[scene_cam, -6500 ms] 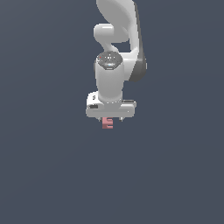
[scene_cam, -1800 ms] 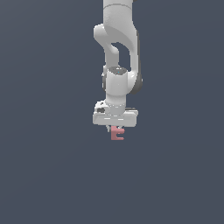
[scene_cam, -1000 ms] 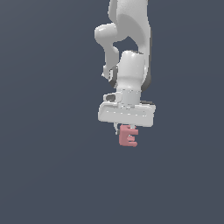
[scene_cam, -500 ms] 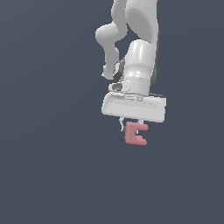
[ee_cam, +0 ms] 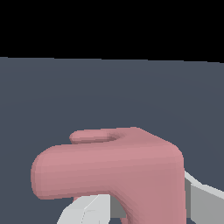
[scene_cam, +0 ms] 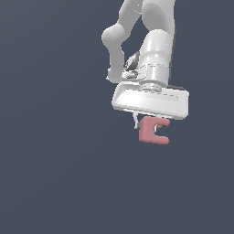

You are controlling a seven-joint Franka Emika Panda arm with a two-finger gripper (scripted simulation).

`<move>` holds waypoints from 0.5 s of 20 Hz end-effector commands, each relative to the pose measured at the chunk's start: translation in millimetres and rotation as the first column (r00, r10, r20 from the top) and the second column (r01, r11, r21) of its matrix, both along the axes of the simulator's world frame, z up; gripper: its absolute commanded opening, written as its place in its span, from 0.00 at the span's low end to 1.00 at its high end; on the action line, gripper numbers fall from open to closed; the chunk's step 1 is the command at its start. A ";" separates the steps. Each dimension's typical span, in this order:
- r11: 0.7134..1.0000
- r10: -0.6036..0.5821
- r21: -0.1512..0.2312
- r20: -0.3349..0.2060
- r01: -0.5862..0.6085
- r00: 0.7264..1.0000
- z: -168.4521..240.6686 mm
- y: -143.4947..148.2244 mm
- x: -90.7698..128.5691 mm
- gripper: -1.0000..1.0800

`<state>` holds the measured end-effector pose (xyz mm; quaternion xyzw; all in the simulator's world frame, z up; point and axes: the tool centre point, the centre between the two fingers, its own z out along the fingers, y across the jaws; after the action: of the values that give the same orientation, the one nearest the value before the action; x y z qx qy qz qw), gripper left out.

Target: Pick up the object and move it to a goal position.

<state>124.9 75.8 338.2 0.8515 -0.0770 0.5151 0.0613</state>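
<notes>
While the white Franka arm (scene_cam: 155, 50) is leaning in from the top of the exterior view, its gripper (scene_cam: 145, 119) is clenching the pink-red E-shaped block (scene_cam: 153, 130) just beneath the broad white hand. The block is hanging in mid-air with its prongs pointing toward the exterior view's right, its upper part tucked between the fingers; one thin finger (scene_cam: 135, 121) is showing at its left edge. Flat grey-blue ground (scene_cam: 55, 173) is surrounding the block on every side, leaving open room below and to both sides. No writing or label is showing on the arm or the block. In the wrist view the block (ee_cam: 118, 168) is filling the foreground, with pale finger surfaces (ee_cam: 85, 212) pressing against it from either side.
</notes>
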 end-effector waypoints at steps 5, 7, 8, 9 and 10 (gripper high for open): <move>1.000 -0.022 -0.017 0.132 0.024 0.991 45.3 13.1 0.7 0.00; 0.999 -0.027 -0.021 0.167 0.031 0.986 57.0 16.6 0.0 0.00; 0.999 -0.030 -0.022 0.182 0.035 0.983 62.3 18.1 -0.4 0.00; 0.999 -0.033 -0.024 0.197 0.038 0.980 67.3 19.6 -0.9 0.00; 0.999 -0.035 -0.025 0.211 0.042 0.977 71.9 20.9 -1.4 0.00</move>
<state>124.4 94.8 401.7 0.7973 -0.0899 0.5923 0.0736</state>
